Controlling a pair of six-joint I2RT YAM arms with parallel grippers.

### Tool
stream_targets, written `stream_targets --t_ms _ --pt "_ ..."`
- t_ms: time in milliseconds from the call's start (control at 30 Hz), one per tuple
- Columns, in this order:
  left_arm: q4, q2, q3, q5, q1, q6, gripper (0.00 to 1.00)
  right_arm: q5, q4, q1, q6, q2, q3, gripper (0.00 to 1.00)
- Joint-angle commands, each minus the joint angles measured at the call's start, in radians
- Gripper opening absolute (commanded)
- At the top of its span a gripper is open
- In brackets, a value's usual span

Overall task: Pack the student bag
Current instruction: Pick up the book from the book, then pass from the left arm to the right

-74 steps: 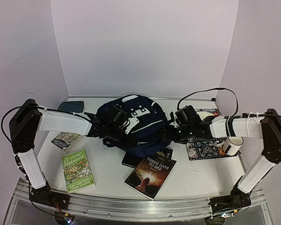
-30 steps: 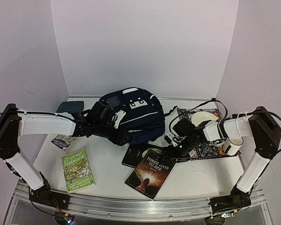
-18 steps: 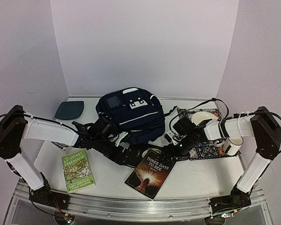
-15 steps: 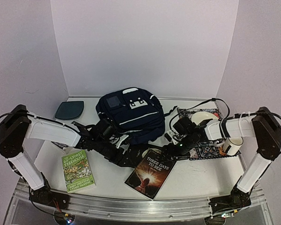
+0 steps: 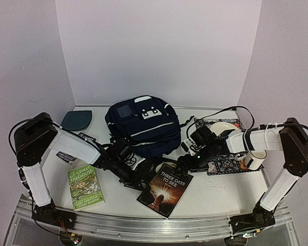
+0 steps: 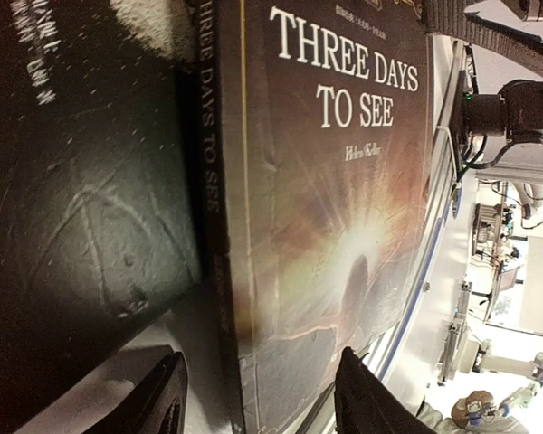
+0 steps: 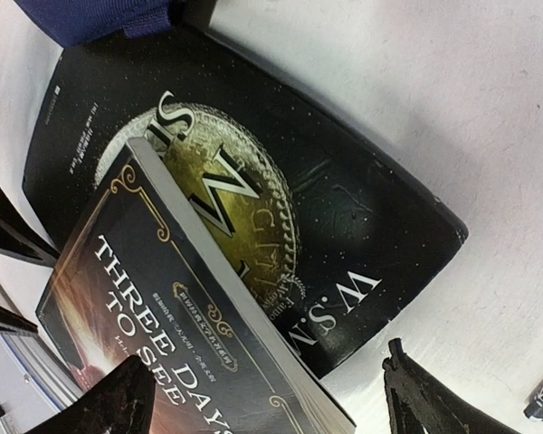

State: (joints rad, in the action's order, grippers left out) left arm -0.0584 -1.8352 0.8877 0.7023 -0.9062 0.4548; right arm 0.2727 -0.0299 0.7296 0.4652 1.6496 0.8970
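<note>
the left arm has swung down from the student bag [image 5: 143, 125] to the books. the left gripper [image 6: 258, 393] is low and spread astride the spine of the three days to see book [image 6: 344, 226], which half hides the black book [image 7: 326, 208]. the right gripper [image 7: 267, 380] reaches leftward, spread wide and empty. the bag lies back-centre on the table [image 5: 220, 189], buckled patches toward the rear wall, its long axis seemingly near to far.

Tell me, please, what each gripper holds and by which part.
Nothing: left gripper open over the spine of the Three Days book, right gripper open above it.
</note>
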Motion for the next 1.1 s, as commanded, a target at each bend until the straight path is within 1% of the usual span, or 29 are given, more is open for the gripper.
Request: stream_targets --t_ms 0,67,100,133,233,267,333,367,600,767,967,1067 --pt "0.054 -0.064 0.031 0.051 -0.014 0.015 0.52 -0.017 -0.015 0.005 -0.007 -0.044 0.02 0.88" --pt "0.089 -0.081 0.034 0.067 -0.016 0.019 0.47 -0.019 -0.012 0.005 -0.006 -0.045 0.02 0.88" --pt "0.098 -0.086 0.033 0.075 -0.017 0.022 0.43 -0.019 -0.01 0.005 -0.005 -0.047 0.019 0.88" --pt "0.105 -0.089 0.031 0.082 -0.017 0.025 0.37 -0.02 -0.007 0.005 -0.004 -0.049 0.018 0.88" --pt "0.117 -0.076 0.022 0.086 -0.017 0.027 0.16 -0.024 -0.002 0.006 -0.003 -0.056 0.014 0.88" --pt "0.12 -0.067 0.018 0.084 -0.017 0.028 0.1 -0.025 0.0 0.006 -0.003 -0.06 0.014 0.88" --pt "0.123 -0.042 0.012 0.081 -0.017 0.03 0.02 -0.027 0.003 0.007 -0.002 -0.068 0.013 0.88" --pt "0.125 -0.027 0.009 0.079 -0.017 0.031 0.0 -0.026 0.005 0.007 -0.001 -0.072 0.013 0.88" --pt "0.128 0.119 -0.009 0.043 -0.01 0.04 0.0 -0.056 0.039 0.007 0.014 -0.152 0.005 0.87" --pt "0.13 0.206 -0.009 0.019 0.028 0.046 0.0 -0.065 0.083 0.007 0.001 -0.244 -0.001 0.88" --pt "0.16 0.316 -0.025 -0.003 0.102 0.071 0.0 -0.106 0.163 0.007 0.015 -0.322 -0.022 0.95" --pt "0.196 0.377 -0.034 -0.042 0.131 0.096 0.0 -0.125 0.22 0.007 0.044 -0.338 -0.038 0.98"
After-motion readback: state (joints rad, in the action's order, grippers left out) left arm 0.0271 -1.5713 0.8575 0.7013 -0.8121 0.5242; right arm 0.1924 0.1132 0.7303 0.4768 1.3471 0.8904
